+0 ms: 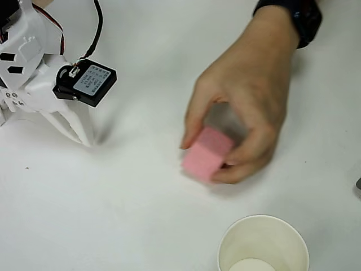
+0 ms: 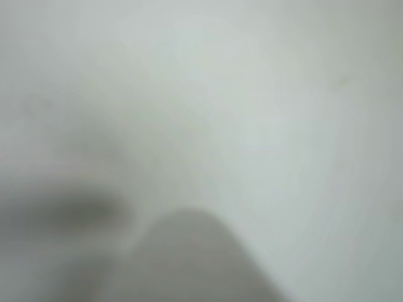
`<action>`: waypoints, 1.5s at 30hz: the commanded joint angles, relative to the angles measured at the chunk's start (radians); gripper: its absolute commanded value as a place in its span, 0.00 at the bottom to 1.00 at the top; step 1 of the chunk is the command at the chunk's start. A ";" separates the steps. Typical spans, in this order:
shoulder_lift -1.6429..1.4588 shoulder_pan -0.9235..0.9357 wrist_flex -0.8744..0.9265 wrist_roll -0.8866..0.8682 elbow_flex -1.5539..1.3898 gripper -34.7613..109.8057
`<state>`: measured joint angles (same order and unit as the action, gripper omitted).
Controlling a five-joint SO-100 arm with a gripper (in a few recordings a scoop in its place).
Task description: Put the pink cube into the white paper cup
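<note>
In the overhead view the white arm (image 1: pixel 25 62) fills the upper left corner of the frame, its body cut by the left and top edges. A black servo block with a pale label (image 1: pixel 86 82) sits on its right side, with a black cable looping up from it toward the top edge. The gripper (image 1: pixel 76 129) points down and to the right, its white fingers (image 1: pixel 80 125) lying close together with the tips at or near the white table (image 1: pixel 113 214); nothing is between them, though how narrow the gap is cannot be told for sure. To its right and below it, the table is bare across the whole lower left.

Right of centre, a person's hand (image 1: pixel 254 96) reaches in from the upper right, a dark band on the wrist at the top edge. The palm faces down and the fingers curl, pinching the pink cube (image 1: pixel 206 153) between thumb and fingertips; the cube sits tilted, just right of the frame's middle, well apart from the gripper.

The white paper cup (image 1: pixel 263 244) stands upright at the lower right, its mouth open and partly cut by the bottom edge, near the cube but not touching it.

The wrist view is blurred: pale table surface, with a grey rounded shape at the lower middle.
</note>
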<state>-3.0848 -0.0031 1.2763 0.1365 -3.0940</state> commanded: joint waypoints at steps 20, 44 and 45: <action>-0.215 -0.044 0.011 0.000 0.025 0.24; -0.225 -0.160 0.009 -0.140 0.052 0.24; -0.225 -0.172 0.009 -0.146 0.069 0.24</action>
<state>-3.2935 -0.1319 1.2763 0.0000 -3.0925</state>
